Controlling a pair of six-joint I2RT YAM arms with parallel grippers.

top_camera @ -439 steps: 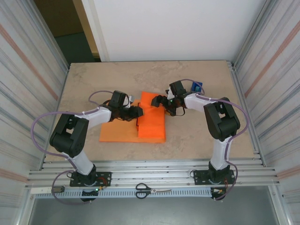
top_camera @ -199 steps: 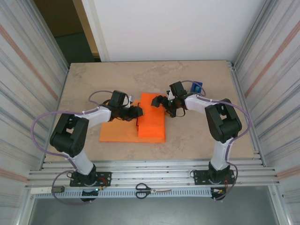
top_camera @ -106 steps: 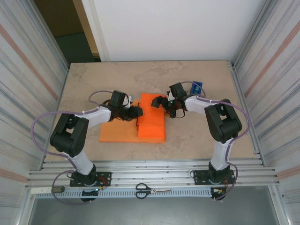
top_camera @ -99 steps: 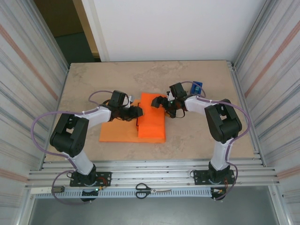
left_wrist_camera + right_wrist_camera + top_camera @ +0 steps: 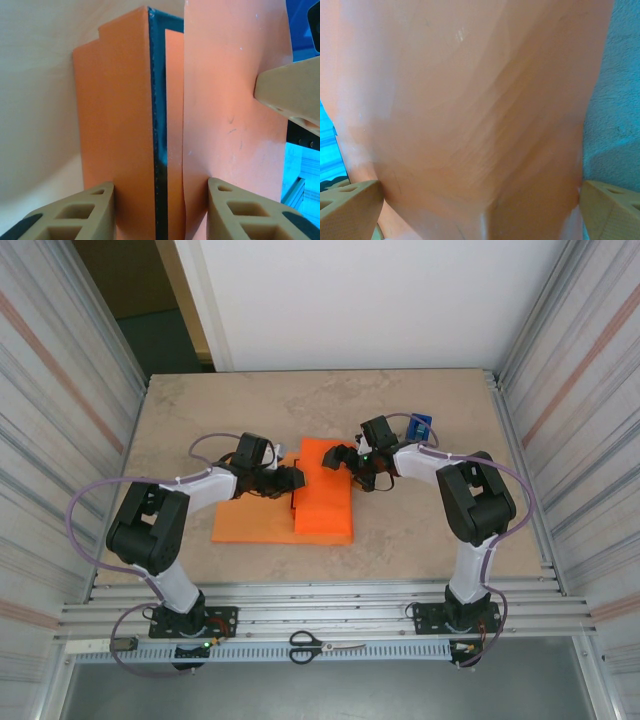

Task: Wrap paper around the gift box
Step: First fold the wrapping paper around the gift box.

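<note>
The table [image 5: 200, 410] bears the paper [image 5: 250, 525] (blue dispenser [image 5: 422, 425] behind).

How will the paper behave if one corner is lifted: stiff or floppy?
Probably floppy: the paper is a thin sheet, and its flap lies folded over the box. It is likely light, so it may slide on the smooth table when pushed. It looks easy to crease.

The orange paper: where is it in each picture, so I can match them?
Top view: the paper lies mid-table, right part folded over the box, between the left end effector and the right end effector.
Left wrist: paper on both sides of the box's black edge.
Right wrist: paper close up, between tan fingers at the bottom corners.
Shared landmark: the right end effector's tan fingers, one at the left wrist picture's right side.
</note>
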